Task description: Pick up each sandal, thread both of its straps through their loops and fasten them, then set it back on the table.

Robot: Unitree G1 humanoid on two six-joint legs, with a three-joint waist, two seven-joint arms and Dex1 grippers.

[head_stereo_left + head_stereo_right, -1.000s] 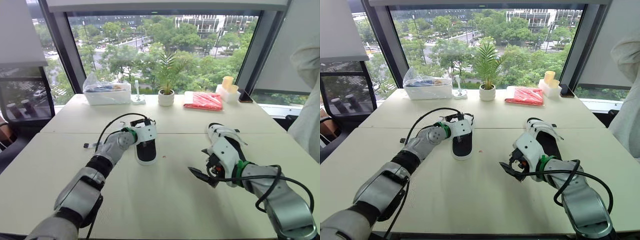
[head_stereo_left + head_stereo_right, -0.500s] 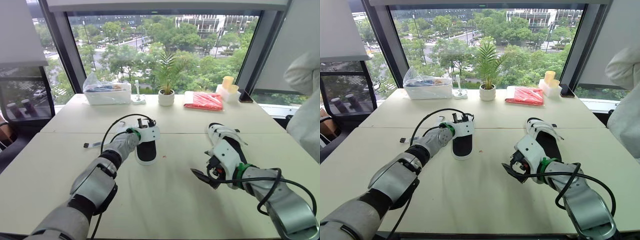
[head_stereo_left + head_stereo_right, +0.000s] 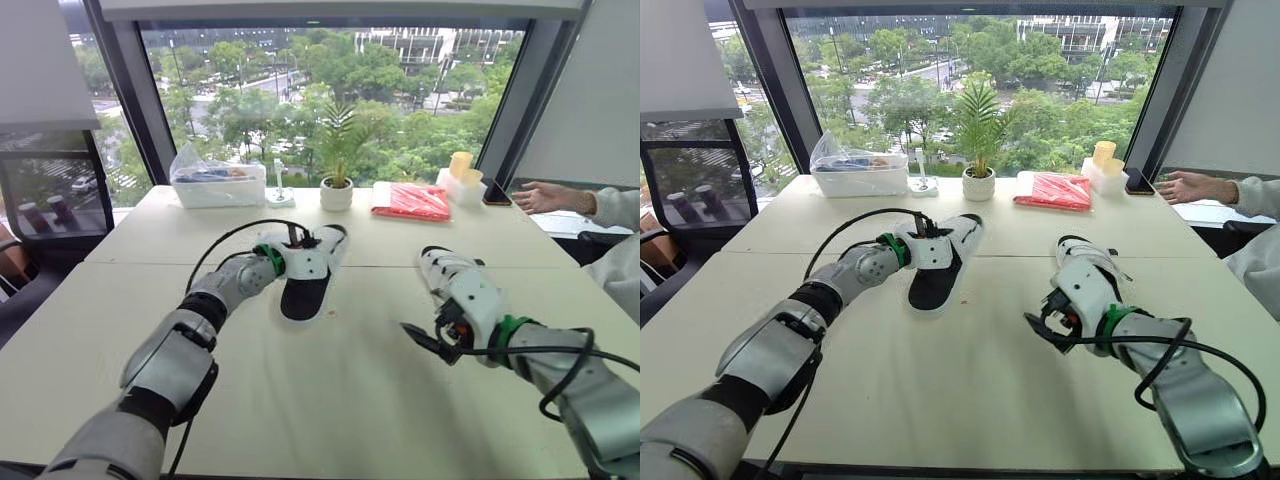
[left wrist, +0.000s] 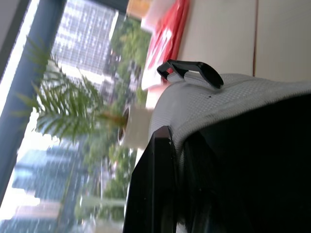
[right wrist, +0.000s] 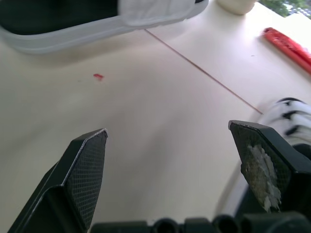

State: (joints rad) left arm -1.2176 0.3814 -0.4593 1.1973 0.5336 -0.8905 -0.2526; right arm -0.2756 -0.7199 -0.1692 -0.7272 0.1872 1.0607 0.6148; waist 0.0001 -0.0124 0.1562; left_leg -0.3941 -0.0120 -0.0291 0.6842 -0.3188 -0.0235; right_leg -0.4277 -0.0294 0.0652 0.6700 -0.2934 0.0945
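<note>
Cream table (image 3: 330,400) before a wide window (image 3: 330,90): left of centre, the left gripper (image 3: 298,246) clamps the white-and-black strapped sandal (image 3: 303,295), tilted, near end on the tabletop, far end raised. At right, the right gripper (image 5: 170,131) gapes wide just beside the second white-and-black sandal (image 3: 445,262), which lies flat.

Black-soled white sandal (image 3: 300,295) tilted, far end raised; other sandal (image 3: 445,265) flat, well apart.
</note>
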